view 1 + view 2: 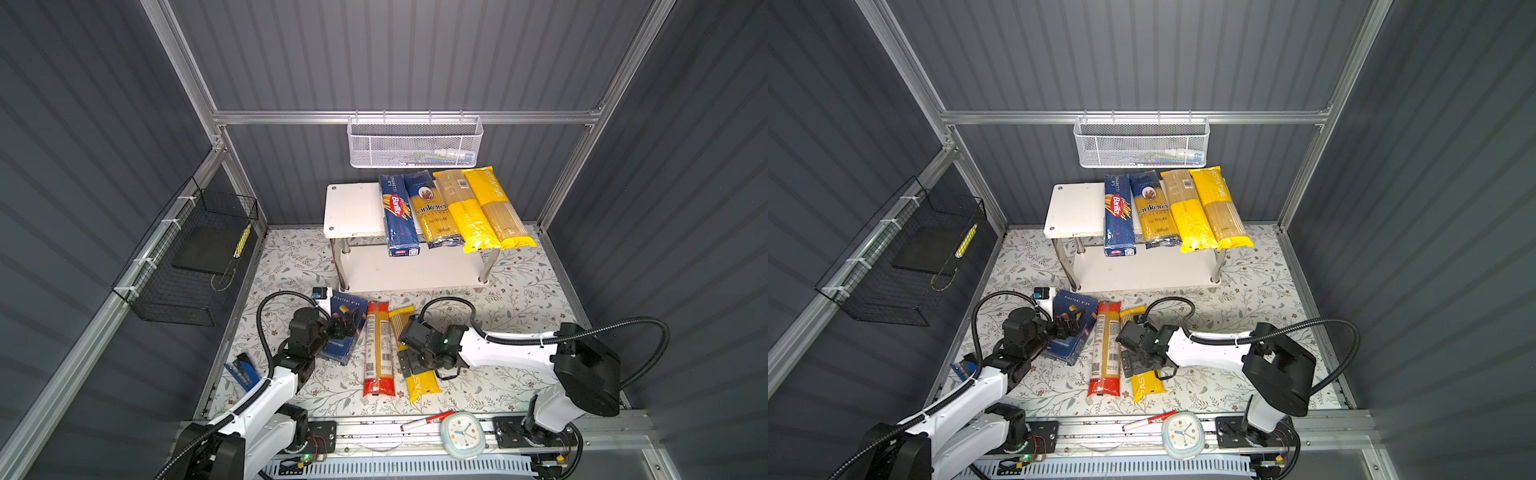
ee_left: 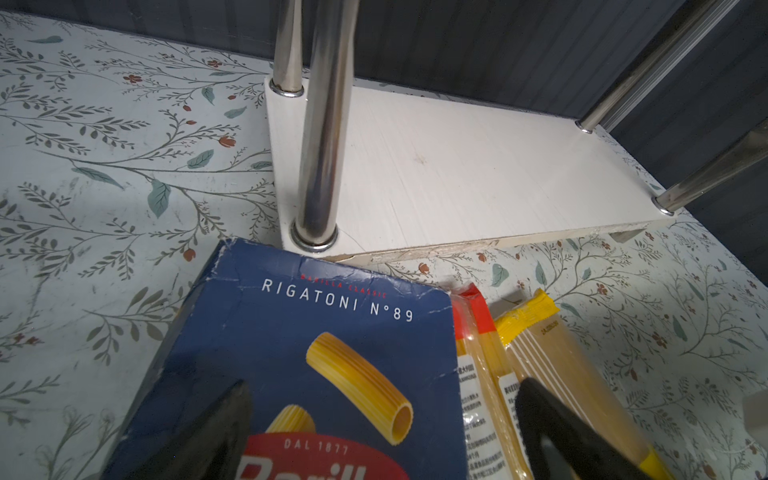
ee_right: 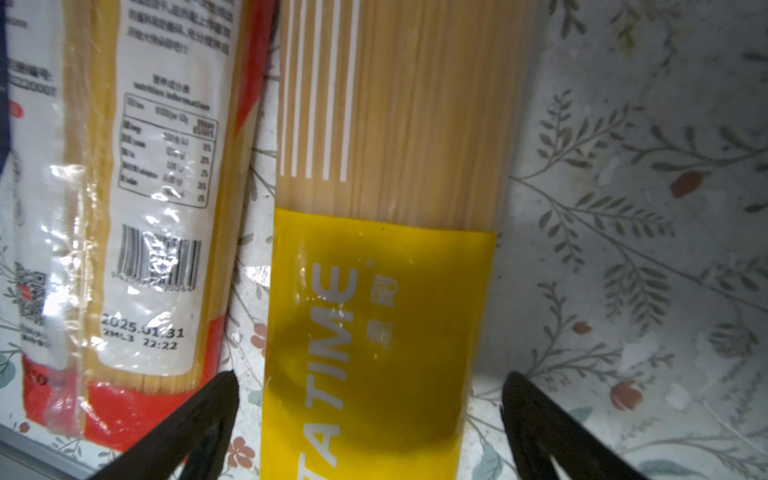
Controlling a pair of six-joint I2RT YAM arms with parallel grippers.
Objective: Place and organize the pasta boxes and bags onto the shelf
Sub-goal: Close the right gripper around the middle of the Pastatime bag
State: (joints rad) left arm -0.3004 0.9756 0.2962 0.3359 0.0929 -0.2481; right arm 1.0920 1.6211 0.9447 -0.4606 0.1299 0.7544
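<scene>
**Desk:** What's at far left?

**Photographer:** The left gripper [image 2: 384, 386] hovers over the Barilla rigatoni box [image 2: 332, 332]. The box lies face up on the floral table [image 1: 519, 299], with its top corner just in front of the front left leg of the shelf [image 1: 353, 208]. The jaws stand apart, one finger over the box's left edge and the other past its right edge, above the neighbouring bags. No clamp on the box shows.

**Desk:** And the centre?

**Photographer:** The red-ended spaghetti bag [image 1: 378, 349] lies just beside the box, label up and pointing toward the shelf. Close alongside it is the tabletop PASTATIME bag [image 3: 382, 291]. The right gripper [image 3: 370, 374] is low over that bag with its jaws spread wide. A black finger sits just outside each long edge, with the yellow band squarely between them. Neither finger visibly touches the bag.

**Desk:** Behind them?

**Photographer:** In both top views the shelf's upper board carries four packs on its right part. From left to right they are the Barilla spaghetti box [image 1: 397, 212], the ankara bag [image 1: 434, 212], the barcode-up PASTATIME bag [image 1: 461, 212] and the rightmost PASTATIME bag [image 1: 498, 208]. They lie side by side with their near ends overhanging the front edge.
</scene>
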